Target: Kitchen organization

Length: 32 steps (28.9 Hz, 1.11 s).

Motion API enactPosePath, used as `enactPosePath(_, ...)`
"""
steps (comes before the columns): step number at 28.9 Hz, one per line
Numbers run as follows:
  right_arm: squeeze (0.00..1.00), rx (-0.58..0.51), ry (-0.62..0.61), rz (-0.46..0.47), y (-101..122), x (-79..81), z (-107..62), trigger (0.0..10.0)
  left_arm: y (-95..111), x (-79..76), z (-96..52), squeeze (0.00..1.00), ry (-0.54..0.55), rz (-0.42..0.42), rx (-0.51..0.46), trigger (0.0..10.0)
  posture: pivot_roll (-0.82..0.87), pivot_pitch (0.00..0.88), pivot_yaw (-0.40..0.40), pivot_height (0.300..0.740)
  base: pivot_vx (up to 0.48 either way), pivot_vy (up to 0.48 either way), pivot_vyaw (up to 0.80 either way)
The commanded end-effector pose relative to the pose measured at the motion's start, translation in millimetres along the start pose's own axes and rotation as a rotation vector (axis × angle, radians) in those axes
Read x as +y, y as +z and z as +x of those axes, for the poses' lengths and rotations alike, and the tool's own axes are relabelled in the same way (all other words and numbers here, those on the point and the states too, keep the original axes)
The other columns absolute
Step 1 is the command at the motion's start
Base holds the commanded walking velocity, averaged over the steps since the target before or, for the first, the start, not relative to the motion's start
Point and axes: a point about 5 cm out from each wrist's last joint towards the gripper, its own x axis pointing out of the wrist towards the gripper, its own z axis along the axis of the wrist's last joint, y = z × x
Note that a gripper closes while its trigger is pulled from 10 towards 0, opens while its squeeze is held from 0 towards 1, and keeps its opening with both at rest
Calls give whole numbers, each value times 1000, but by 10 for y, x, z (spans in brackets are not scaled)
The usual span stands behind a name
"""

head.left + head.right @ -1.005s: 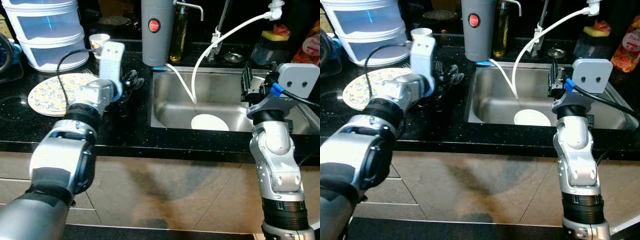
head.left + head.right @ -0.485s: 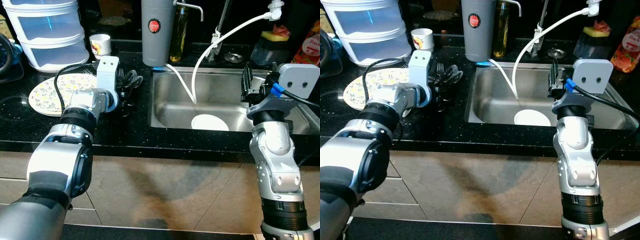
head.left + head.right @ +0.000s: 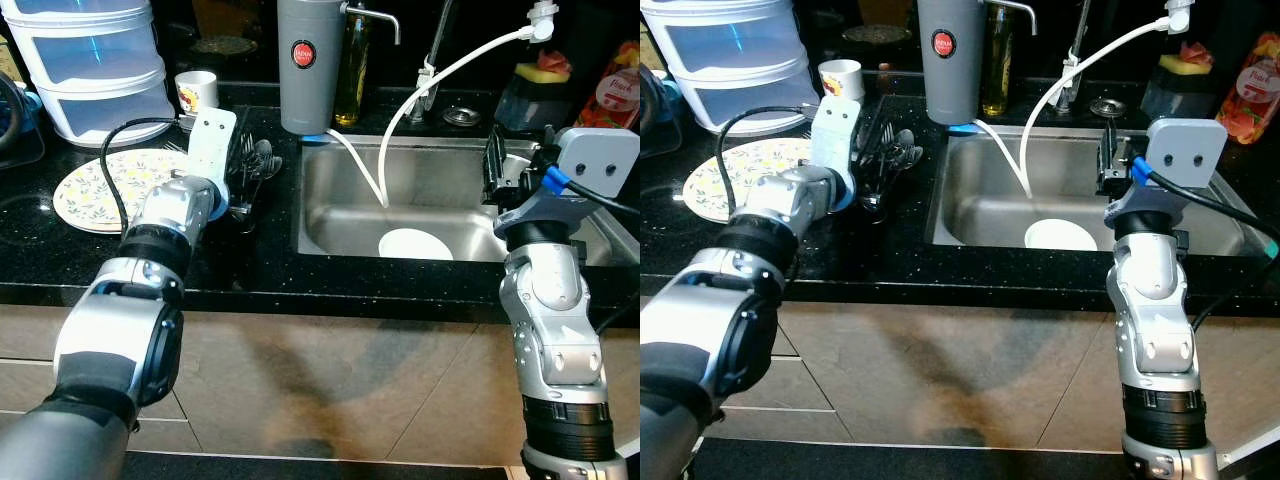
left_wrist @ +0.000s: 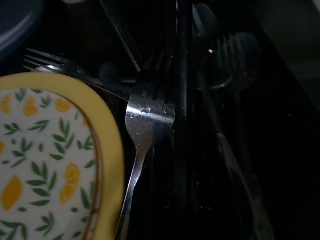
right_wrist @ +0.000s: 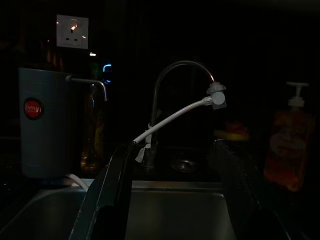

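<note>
Left gripper (image 3: 243, 165) over cutlery pile (image 3: 888, 152) beside patterned plate (image 3: 95, 187); finger state indiscernible, one fork (image 4: 147, 117) apparently just ahead. Right gripper (image 5: 170, 200) parted, empty, above sink (image 3: 340, 215).

A tall grey jug (image 3: 304, 60) with a red dot stands at the top middle, with a bottle of yellow oil (image 3: 353, 70) just beside it. A white hose (image 3: 440, 80) curves down from the tap (image 3: 432, 55). At the top right sits a yellow sponge (image 3: 547, 72).
</note>
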Motion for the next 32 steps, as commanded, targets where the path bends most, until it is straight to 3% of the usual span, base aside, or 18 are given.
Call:
enactPosePath(1, 0, 3, -12, -3, -13, -22, 3, 10000, 246, 124, -66, 0, 75, 34, -144, 10000, -16, 30, -13, 740, 0, 0, 0)
enactPosePath(8, 0, 2, -13, -1, -12, -19, 4, 10000, 471, 82, -139, 0, 67, 28, -275, 10000, -16, 31, -12, 740, 0, 0, 0)
enactPosePath(11, 0, 2, -13, 0, -12, -15, 6, 10000, 586, -47, -155, 0, 12, 1, -324, 10000, -17, 34, -12, 740, 0, 0, 0)
enactPosePath(14, 0, 2, -13, 0, -10, -10, 7, 10000, 586, -114, -121, 0, 4, 11, -305, 10000, -21, 38, -9, 740, 0, 0, 0)
enactPosePath(20, 0, 8, -20, -7, -6, -23, -30, 10000, 271, -399, 16, 0, -49, 29, -169, 10000, -55, 51, 7, 740, 0, 0, 0)
enactPosePath(23, 0, 9, -23, -11, -4, -34, -40, 10000, 243, -392, 24, 0, -15, 53, -163, 10000, -58, 51, 8, 740, 0, 0, 0)
enactPosePath(25, 0, 10, -34, -20, 1, -71, -56, 10000, 229, -223, 22, 0, 161, 193, -168, 10000, -58, 51, 8, 740, 0, 0, 0)
enactPosePath(26, 0, 10, -34, -20, 1, -71, -56, 10000, 229, -223, 22, 0, 161, 193, -168, 10000, -58, 51, 8, 740, 0, 0, 0)
enactPosePath(28, 0, 10, -37, -22, 3, -82, -58, 10000, 225, -5, 3, 0, 298, 307, -172, 10000, -56, 48, 3, 740, 0, 0, 0)
enactPosePath(29, 0, 10, -37, -22, 3, -82, -58, 10000, 225, -5, 3, 0, 298, 307, -172, 10000, -56, 48, 3, 740, 0, 0, 0)
enactPosePath(30, 0, 9, -34, -20, 2, -75, -52, 10000, 254, 32, -2, 0, 261, 203, -188, 10000, -53, 48, 0, 740, 0, 0, 0)
enactPosePath(31, 0, 9, -34, -20, 2, -75, -52, 10000, 254, 32, -2, 0, 261, 203, -188, 10000, -53, 48, 0, 740, 0, 0, 0)
enactPosePath(32, 0, 9, -31, -18, 1, -69, -47, 10000, 280, 44, -6, 0, 223, 117, -204, 10000, -53, 48, 0, 740, 0, 0, 0)
